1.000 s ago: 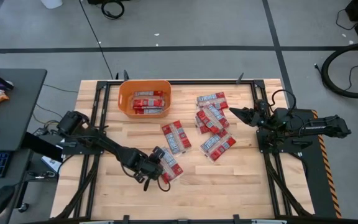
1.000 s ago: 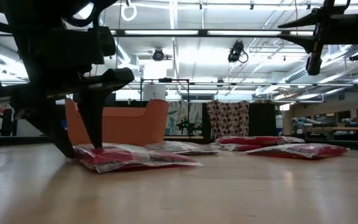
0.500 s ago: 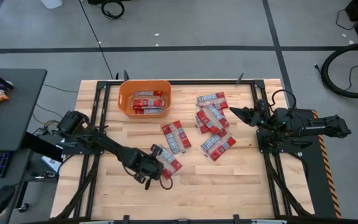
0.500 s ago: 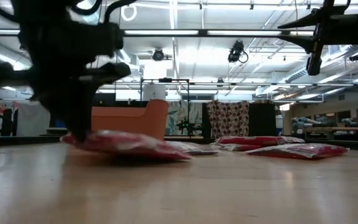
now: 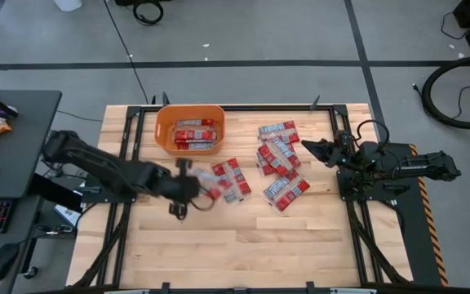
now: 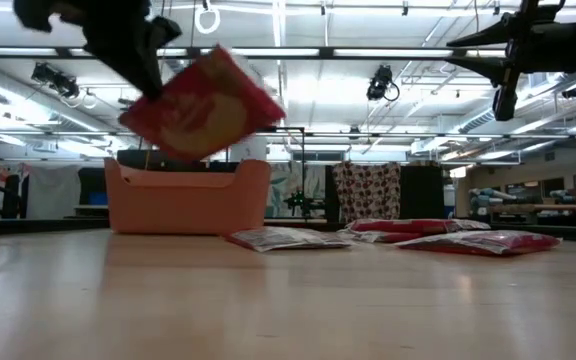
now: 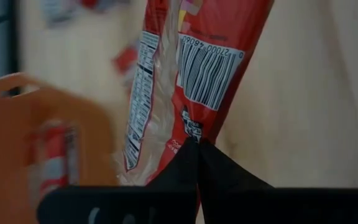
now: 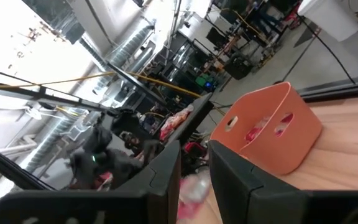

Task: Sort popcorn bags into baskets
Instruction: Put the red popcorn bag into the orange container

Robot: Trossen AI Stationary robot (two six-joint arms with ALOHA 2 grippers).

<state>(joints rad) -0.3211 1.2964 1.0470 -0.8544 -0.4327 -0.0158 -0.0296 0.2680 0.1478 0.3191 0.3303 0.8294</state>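
your left gripper (image 5: 192, 184) is pinched tight on one popcorn bag (image 6: 201, 106), fingers closed together on its crimped end, as the left wrist view shows with the barcode and nutrition panel of that bag (image 7: 191, 74) hanging just past the fingertips. in the low view the held bag is up in the air, tilted, clear of the table (image 5: 300, 237) and in front of the orange basket (image 6: 188, 195). from above you see the gripper over the wood just beside a loose bag, between the table's middle and its left side, with the basket (image 5: 189, 129) farther back near the rear edge. the basket already holds a few red bags (image 5: 197, 135), lying flat inside its walls. the other loose bags sit in a cluster (image 5: 277, 152) right of centre, overlapping one another, and one more bag (image 5: 285, 189) lies just in front of that cluster. your right gripper (image 5: 307, 148) waits at the right side of the table, raised, its fingers a little apart with nothing between them, pointing toward the cluster. in the right wrist view the basket (image 8: 267, 130) shows beyond its fingers (image 8: 163, 174).
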